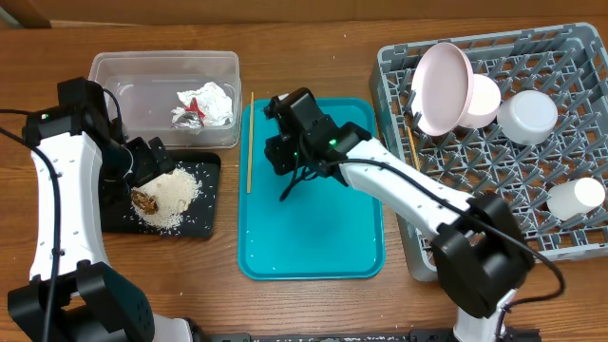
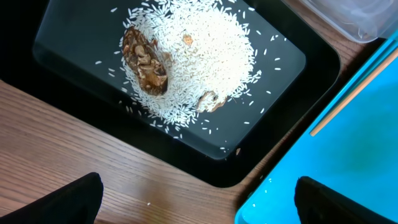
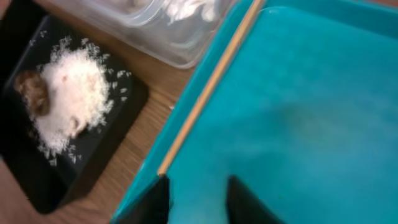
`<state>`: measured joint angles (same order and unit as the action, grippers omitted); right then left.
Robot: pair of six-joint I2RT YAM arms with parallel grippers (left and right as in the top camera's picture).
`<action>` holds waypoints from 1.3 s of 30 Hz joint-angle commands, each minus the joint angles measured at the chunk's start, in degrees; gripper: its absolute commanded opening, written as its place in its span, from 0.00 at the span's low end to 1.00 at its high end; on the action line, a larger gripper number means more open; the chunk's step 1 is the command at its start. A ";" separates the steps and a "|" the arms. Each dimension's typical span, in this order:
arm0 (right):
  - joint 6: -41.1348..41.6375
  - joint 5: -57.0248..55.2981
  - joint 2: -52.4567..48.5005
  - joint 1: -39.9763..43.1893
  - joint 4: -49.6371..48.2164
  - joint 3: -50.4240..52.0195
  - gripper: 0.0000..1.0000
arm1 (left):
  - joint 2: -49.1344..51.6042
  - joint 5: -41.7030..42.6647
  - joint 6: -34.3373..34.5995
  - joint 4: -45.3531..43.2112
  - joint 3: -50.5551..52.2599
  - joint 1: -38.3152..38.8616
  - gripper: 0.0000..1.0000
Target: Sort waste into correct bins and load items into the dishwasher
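Observation:
A thin wooden chopstick lies along the left rim of the teal tray; it also shows in the right wrist view and the left wrist view. My right gripper is nearly closed and empty just above the teal tray, its left finger next to the chopstick's near end. My left gripper is wide open and empty over the black tray, which holds rice and brown scraps. The clear tub holds white tissue and a red wrapper.
The grey dish rack at the right holds a tilted pale plate, white bowls, a white cup and a second chopstick at its left side. A few rice grains lie on the teal tray's corner.

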<state>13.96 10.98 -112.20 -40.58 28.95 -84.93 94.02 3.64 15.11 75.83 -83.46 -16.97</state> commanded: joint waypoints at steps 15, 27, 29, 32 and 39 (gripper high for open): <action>2.84 17.18 -8.94 -0.90 -14.21 -0.31 0.04 | -1.07 0.70 1.22 0.02 -1.40 -0.09 1.00; 2.84 13.42 -12.07 -3.56 -15.91 -0.31 0.04 | -1.07 0.70 1.20 0.22 -1.40 -0.09 1.00; 2.86 12.15 -12.24 -3.80 -16.04 -0.31 0.04 | -1.07 0.68 1.22 0.24 -1.40 -0.09 1.00; 2.84 9.86 -12.24 -4.11 -16.04 -0.31 0.04 | -1.07 0.70 1.22 0.31 -1.40 -0.09 1.00; 2.84 8.11 -12.37 -4.11 -16.04 -0.31 0.04 | -1.07 0.70 1.20 0.44 -1.40 -0.09 1.00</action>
<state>16.51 20.82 -124.05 -44.36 13.34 -84.90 94.02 3.90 15.11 76.09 -83.64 -16.97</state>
